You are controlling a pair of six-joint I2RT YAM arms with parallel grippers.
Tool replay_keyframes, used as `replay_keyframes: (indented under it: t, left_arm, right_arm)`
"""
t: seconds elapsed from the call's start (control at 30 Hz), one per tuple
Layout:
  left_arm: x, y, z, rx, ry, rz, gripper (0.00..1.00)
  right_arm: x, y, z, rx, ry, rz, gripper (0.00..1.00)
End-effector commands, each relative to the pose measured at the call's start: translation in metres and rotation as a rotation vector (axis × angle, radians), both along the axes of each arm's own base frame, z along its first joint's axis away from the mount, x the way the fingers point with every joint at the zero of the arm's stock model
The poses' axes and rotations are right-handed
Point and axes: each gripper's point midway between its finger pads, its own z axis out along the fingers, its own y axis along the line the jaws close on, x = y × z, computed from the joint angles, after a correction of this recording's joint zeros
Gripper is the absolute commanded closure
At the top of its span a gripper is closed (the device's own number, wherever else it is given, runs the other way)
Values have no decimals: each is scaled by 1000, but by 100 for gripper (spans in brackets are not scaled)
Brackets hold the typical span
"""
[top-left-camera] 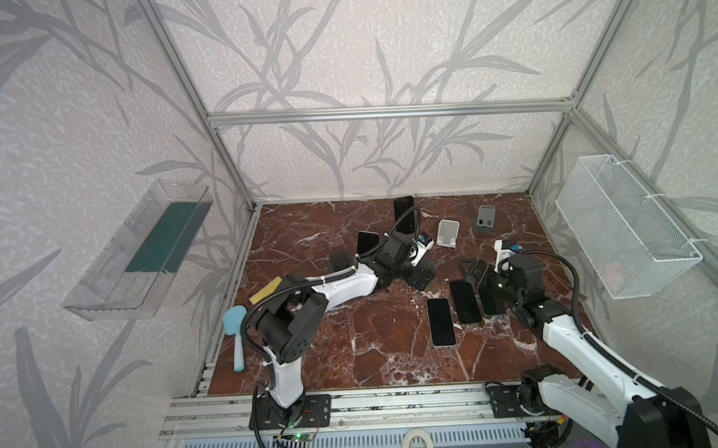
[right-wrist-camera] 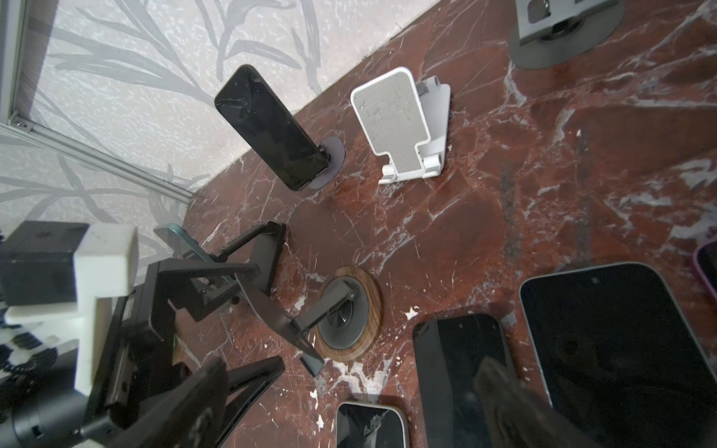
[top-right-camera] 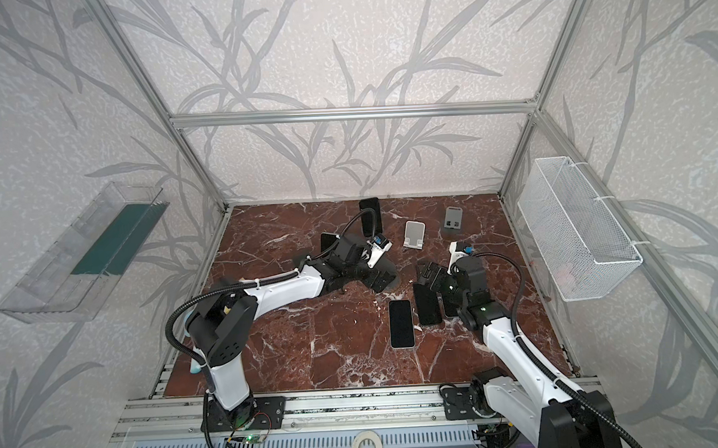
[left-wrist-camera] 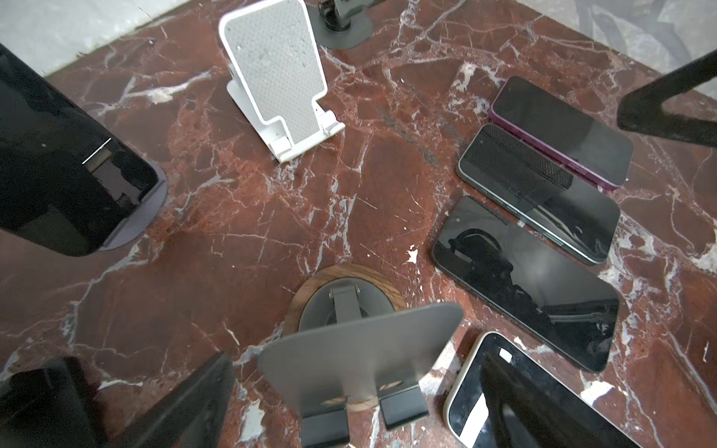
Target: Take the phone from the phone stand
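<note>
While both arms hang low over the middle of the table, the left gripper (left-wrist-camera: 359,360) has its jaws spread wide and empty, straddling the bare plate of the wood-based stand (right-wrist-camera: 345,316). The right gripper (right-wrist-camera: 384,366) is equally spread and pinches nothing.

Two phones are not yet lifted. The back phone (right-wrist-camera: 271,128) leans on its disc stand (right-wrist-camera: 333,155), upper left of the right wrist view. The teal-edged phone (top-left-camera: 367,241) is propped just behind the left wrist.

I'd worry about a finger clipping the bare plate on the way over and toppling it, or a slick screen sliding out of the pads.

Counted:
- **Propped phones:** two.
- **Flat phones:** four, namely the purple phone (left-wrist-camera: 562,132), green-edged phone (left-wrist-camera: 539,198), dark phone (left-wrist-camera: 523,283) and white-edged phone (left-wrist-camera: 469,391).
- **Bare stands:** four, including the white stand (left-wrist-camera: 279,73) and grey stand (top-left-camera: 486,219).
</note>
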Motion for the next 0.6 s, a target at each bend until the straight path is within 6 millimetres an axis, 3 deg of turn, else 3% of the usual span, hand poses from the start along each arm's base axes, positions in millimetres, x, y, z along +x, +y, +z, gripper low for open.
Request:
replay_keyframes:
  t: [0.0, 0.17, 0.3, 0.57]
  left_arm:
    - [6, -10, 3, -9, -33, -33, 1]
    - [10, -15, -7, -26, -29, -25, 6]
    - [14, -20, -13, -41, -12, -12, 18]
    - [17, -14, -5, -68, -42, 35, 34]
  right_arm:
    - [3, 0, 11, 3, -63, 5, 1]
    - [5, 7, 4, 29, -59, 35, 0]
    - [5, 8, -2, 31, -46, 39, 0]
    - [5, 4, -3, 14, -49, 18, 1]
